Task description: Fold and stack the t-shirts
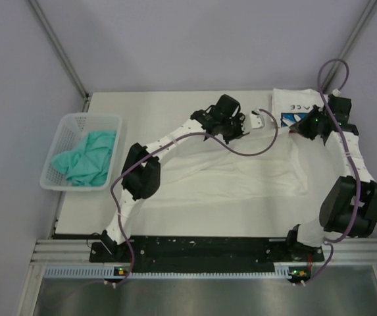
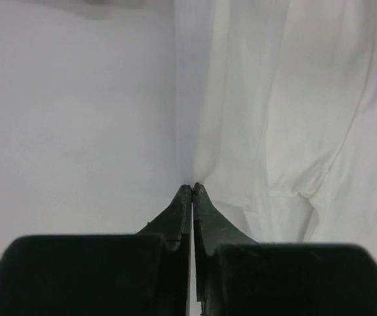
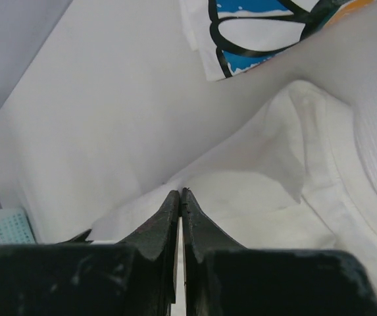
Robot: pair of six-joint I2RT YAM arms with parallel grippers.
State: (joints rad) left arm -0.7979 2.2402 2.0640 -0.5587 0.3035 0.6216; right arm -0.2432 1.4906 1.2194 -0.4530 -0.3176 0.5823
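Step in hand: folding the large white cloth t-shirt [image 1: 227, 178], spread on the pale surface [image 1: 162, 108] between the arms. Both arms reach forward, elbows bent. Left pincer [image 2: 193, 195] and right pincer [image 3: 180, 199] are pressed together, each pinching its raised far edge. Next, probably: carry that edge nearward, evenly. Crumpled teal t-shirt [image 1: 86, 158] sits in white plastic mesh basket [image 1: 53, 178]; folded white t-shirt with blue daisy print [image 1: 292, 108] lies far right.

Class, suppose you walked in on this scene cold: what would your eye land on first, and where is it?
The large white t-shirt spread across the middle, its far edge pinched by the left gripper and right gripper, both shut. Next, the teal t-shirt crumpled in the white basket at the left, and the blue daisy print tee at the far right.
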